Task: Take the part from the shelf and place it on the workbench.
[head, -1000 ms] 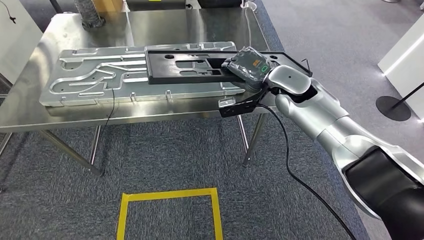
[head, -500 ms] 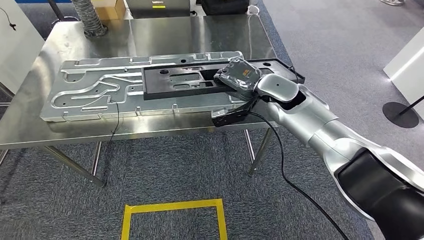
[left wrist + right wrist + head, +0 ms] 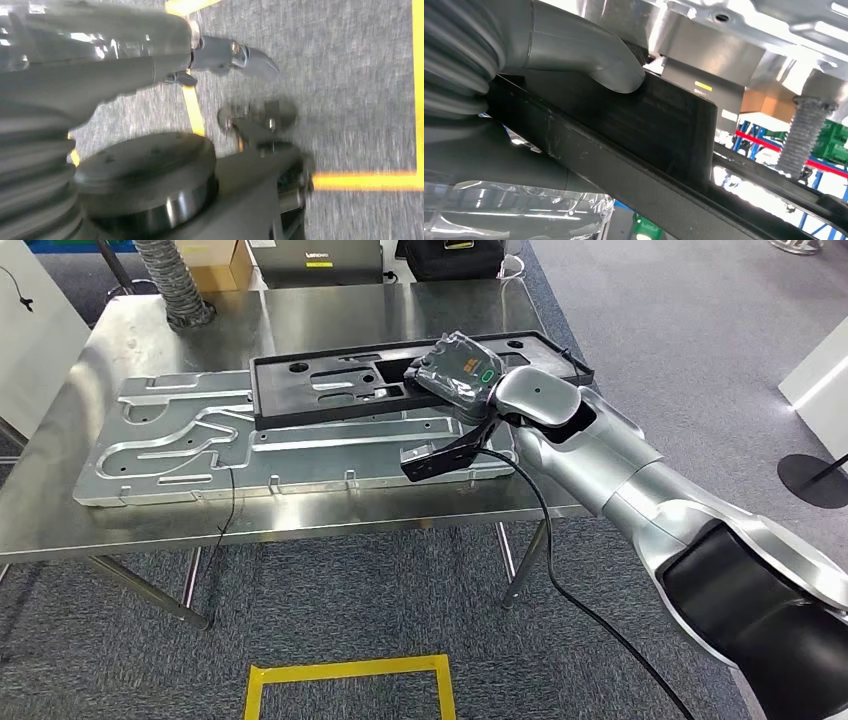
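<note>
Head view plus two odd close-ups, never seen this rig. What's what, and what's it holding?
It is a humanoid robot with two silver arms. The wide picture comes from its head, looking down at a steel workbench. Its right hand, wrapped in clear plastic, grips a long black part over a large silver plate lying on the bench. The other two pictures come from wrist cameras. The right one sits close behind the thumb pressed on that part. The left one shows the left hand holding nothing, above grey carpet with yellow tape.
</note>
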